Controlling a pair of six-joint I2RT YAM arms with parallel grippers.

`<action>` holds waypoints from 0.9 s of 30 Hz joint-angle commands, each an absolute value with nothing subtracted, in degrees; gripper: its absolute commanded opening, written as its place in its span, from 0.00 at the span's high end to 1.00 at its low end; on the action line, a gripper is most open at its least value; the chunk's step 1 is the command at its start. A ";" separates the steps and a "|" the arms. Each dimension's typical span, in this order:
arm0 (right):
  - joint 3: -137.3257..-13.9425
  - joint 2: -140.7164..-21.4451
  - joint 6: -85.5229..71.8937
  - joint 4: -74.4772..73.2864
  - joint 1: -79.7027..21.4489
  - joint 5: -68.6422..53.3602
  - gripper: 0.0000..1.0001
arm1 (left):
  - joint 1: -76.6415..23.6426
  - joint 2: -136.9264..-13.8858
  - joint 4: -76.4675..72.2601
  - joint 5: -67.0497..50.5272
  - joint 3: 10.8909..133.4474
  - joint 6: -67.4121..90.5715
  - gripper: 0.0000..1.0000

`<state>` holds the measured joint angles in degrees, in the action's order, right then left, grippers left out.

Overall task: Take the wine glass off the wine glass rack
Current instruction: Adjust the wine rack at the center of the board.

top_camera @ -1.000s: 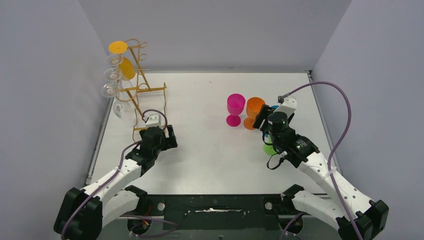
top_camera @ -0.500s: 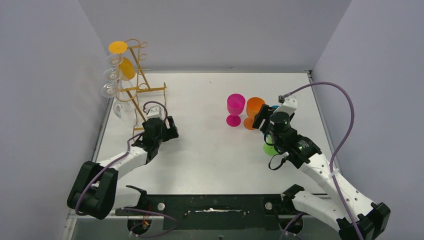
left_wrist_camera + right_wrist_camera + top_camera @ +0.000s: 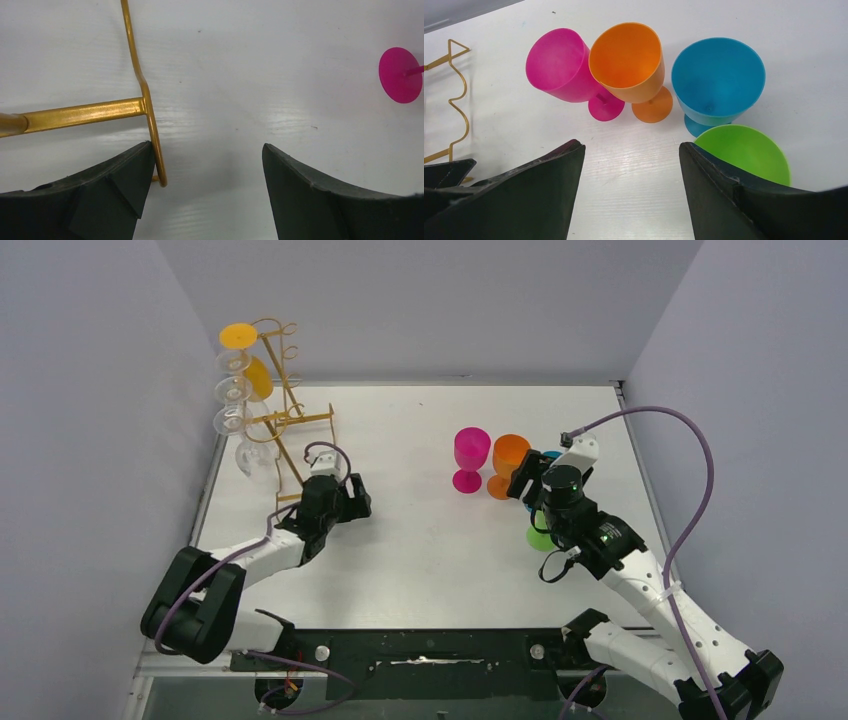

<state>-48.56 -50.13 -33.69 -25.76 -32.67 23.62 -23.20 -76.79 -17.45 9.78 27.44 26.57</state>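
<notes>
The gold wire wine glass rack (image 3: 283, 400) stands at the far left. A yellow wine glass (image 3: 256, 377) and several clear glasses (image 3: 231, 392) hang on it. My left gripper (image 3: 357, 503) is open and empty, low over the table by the rack's near base corner. In the left wrist view my left gripper (image 3: 206, 167) has its left finger (image 3: 120, 175) against the base wire (image 3: 146, 107). My right gripper (image 3: 521, 479) is open and empty, just near of the coloured glasses. It also shows in the right wrist view (image 3: 631, 157).
Pink (image 3: 559, 65), orange (image 3: 626, 57), blue (image 3: 719, 75) and green (image 3: 744, 152) plastic glasses stand upright at the right middle. The pink glass's foot (image 3: 400, 75) shows in the left wrist view. Grey walls close in left, back and right.
My left gripper has moved right and a little farther along the table, past the rack's base corner. The hanging glasses have shifted slightly. The right arm has hardly moved.
</notes>
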 commanded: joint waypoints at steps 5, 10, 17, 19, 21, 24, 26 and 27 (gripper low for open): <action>-50.10 -47.81 -35.01 -26.34 -32.61 28.16 0.28 | -29.62 -82.15 -23.80 7.22 34.12 26.67 0.23; -50.25 -47.14 -35.50 -28.11 -32.61 29.88 0.26 | -32.42 -85.78 -25.46 6.72 37.13 26.53 0.23; -49.29 -46.32 -36.49 -28.70 -32.43 31.05 0.23 | -34.97 -92.13 -25.60 7.99 43.16 27.16 0.23; -49.34 -46.59 -36.56 -28.44 -32.35 30.77 0.23 | -35.58 -93.23 -25.05 8.40 45.40 26.66 0.23; -49.67 -46.95 -36.68 -28.66 -32.26 30.21 0.22 | -35.96 -93.74 -23.76 9.02 46.99 26.19 0.23; -50.90 -48.15 -37.40 -29.97 -32.17 28.82 0.20 | -36.41 -92.67 -21.78 10.74 47.52 25.65 0.20; -51.50 -48.87 -37.82 -30.46 -32.12 28.24 0.19 | -36.49 -90.94 -20.86 10.87 46.98 25.15 0.18; -51.62 -49.08 -37.87 -30.41 -32.16 27.86 0.19 | -36.72 -89.83 -20.75 10.40 46.42 24.50 0.18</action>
<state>-48.60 -47.99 -36.69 -30.52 -32.53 28.12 -35.99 -94.08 -19.68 9.85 44.86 26.28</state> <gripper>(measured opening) 0.806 0.811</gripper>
